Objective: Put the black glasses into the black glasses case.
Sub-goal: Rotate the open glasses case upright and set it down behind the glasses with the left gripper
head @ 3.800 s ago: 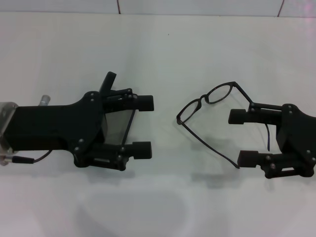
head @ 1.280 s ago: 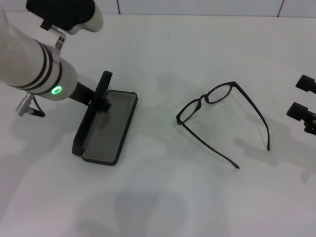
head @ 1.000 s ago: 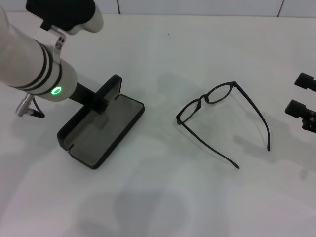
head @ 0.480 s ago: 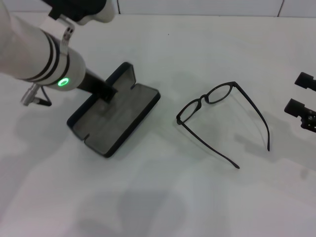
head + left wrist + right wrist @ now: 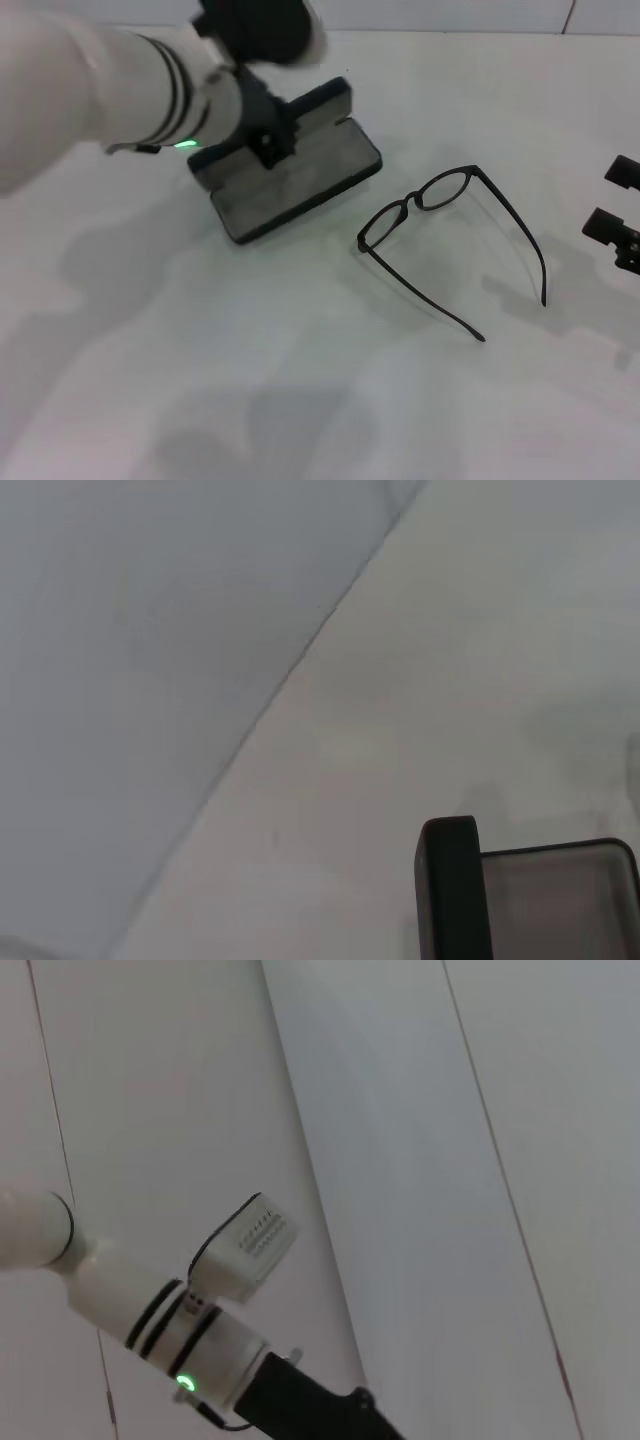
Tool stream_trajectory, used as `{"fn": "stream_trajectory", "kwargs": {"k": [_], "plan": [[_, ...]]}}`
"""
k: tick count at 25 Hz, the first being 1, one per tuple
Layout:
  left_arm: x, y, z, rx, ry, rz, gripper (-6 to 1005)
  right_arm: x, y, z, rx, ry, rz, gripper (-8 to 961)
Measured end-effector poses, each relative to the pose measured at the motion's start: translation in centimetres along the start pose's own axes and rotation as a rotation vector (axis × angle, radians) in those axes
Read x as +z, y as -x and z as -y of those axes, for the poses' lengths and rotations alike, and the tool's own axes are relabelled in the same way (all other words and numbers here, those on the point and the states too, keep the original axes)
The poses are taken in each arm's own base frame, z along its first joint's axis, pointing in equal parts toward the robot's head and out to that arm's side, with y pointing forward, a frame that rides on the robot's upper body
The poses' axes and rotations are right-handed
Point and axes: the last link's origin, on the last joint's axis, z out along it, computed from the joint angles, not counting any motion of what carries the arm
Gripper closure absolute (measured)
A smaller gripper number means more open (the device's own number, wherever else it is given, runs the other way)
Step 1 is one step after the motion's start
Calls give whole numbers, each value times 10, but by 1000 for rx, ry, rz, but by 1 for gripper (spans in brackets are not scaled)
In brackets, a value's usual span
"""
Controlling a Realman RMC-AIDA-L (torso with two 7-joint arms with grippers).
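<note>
The black glasses (image 5: 440, 232) lie unfolded on the white table, right of centre, lenses toward the far side and temple arms pointing toward me. The black glasses case (image 5: 300, 180) stands open to their left, its grey lining up and its lid (image 5: 322, 101) raised on the far side. My left gripper (image 5: 266, 142) is shut on the case at the hinge side. A corner of the case (image 5: 450, 890) shows in the left wrist view. My right gripper (image 5: 614, 198) is open and empty at the right edge, apart from the glasses.
The white left arm (image 5: 120, 75) with a green light (image 5: 184, 145) reaches across the far left; it also shows in the right wrist view (image 5: 150, 1310). A tiled wall (image 5: 420, 14) bounds the table's far edge.
My left gripper has moved the open case to the right and away from me, turning it, so it now lies close to the glasses. The glasses have stayed put; my right gripper has moved back toward the right edge.
</note>
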Motion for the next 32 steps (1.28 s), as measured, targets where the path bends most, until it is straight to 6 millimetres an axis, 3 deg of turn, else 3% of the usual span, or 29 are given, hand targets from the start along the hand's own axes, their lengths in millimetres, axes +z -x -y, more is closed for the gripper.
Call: {"fn": "stream_trajectory", "kwargs": {"k": [6,12,20,32], "plan": [[16,-6,-8,258,-24,-57,768,-7,-3,-1,16,-30,10,160],[22,-18,-29,423,16,-74,755,-11,-5,-2,22,-57,28,160],[30,-31,-50,520,32,-116,738,-12,-6,-3,27,-55,29,160],[40,-32,-56,554,28,-127,711,-14,-8,-4,34,-63,28,160]]}}
